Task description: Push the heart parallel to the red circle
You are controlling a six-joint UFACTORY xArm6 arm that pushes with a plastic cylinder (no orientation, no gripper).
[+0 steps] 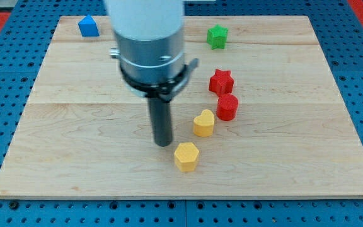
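Note:
A yellow heart block point(203, 123) lies just right of the board's middle. A red circle block point(227, 107) sits close to its upper right, nearly touching it. My tip point(163, 144) rests on the board left of the heart and a little lower, with a gap between them. A yellow hexagon block point(186, 156) lies just to the lower right of my tip. A red star block point(220, 82) sits just above the red circle.
A green block point(217, 36) sits near the view's top, right of centre. A blue block point(88, 26) sits at the top left corner. The wooden board point(74, 157) rests on a blue pegboard. The arm's large body hides part of the board's upper middle.

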